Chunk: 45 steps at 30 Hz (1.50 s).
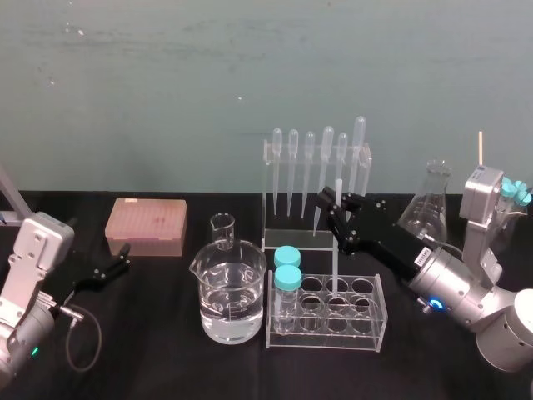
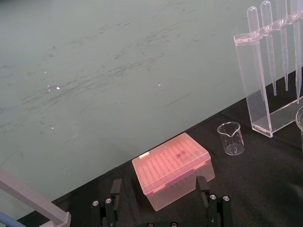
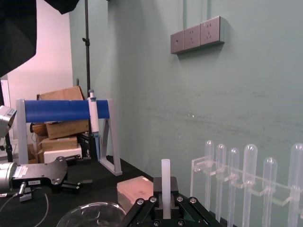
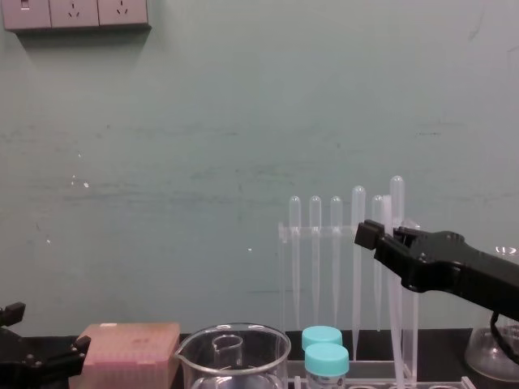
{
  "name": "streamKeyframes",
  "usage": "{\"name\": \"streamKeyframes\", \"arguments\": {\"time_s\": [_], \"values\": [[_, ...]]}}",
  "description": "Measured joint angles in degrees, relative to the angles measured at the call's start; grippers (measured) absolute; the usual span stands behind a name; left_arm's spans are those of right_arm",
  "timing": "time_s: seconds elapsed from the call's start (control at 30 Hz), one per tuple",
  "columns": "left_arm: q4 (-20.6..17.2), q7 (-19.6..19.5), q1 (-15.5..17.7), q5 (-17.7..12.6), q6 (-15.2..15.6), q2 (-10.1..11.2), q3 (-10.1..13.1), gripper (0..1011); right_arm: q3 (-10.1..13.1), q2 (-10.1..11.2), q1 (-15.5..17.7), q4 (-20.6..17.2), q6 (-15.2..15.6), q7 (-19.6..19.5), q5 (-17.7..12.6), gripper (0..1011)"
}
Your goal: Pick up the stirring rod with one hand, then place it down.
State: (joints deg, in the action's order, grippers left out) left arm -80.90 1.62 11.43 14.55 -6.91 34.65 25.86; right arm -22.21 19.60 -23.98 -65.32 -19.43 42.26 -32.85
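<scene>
Long translucent-white stirring rod point(image 1: 335, 265) upright over the clear acrylic test-tube rack point(image 1: 366, 335), lower end down among the rack's middle holes, whether inside one not clear. Pinched on its upper part, just above the rack: the fingers of the black two-jawed right gripper point(image 1: 338, 208), reaching in from the rack's right. Well off to the rack's left, low over the table, the black left gripper point(image 1: 123, 257), fingers spread apart and holding nothing.
</scene>
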Motion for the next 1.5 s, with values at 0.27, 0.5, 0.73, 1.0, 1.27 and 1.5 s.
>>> {"name": "streamKeyframes", "arguments": {"time_s": [0.27,0.5,0.73,1.0,1.27,1.5], "values": [[0.00,0.00,0.00,0.00,0.00,0.00,0.00,1000,0.04,-0.27,0.53,0.78,1.08,-0.16,0.07,68],[0.00,0.00,0.00,0.00,0.00,0.00,0.00,1000,0.18,-0.05,1.35,0.83,2.13,-0.89,0.41,68],[0.00,0.00,0.00,0.00,0.00,0.00,0.00,1000,0.32,0.01,1.90,0.56,2.71,-1.35,0.48,68],[0.00,0.00,0.00,0.00,0.00,0.00,0.00,1000,0.35,0.00,1.93,0.49,2.71,-1.48,0.52,68],[0.00,0.00,0.00,0.00,0.00,0.00,0.00,1000,0.33,0.03,1.91,0.48,2.70,-1.45,0.51,186],[0.00,0.00,0.00,0.00,0.00,0.00,0.00,1000,0.32,0.03,1.88,0.47,2.69,-1.45,0.49,383]]}}
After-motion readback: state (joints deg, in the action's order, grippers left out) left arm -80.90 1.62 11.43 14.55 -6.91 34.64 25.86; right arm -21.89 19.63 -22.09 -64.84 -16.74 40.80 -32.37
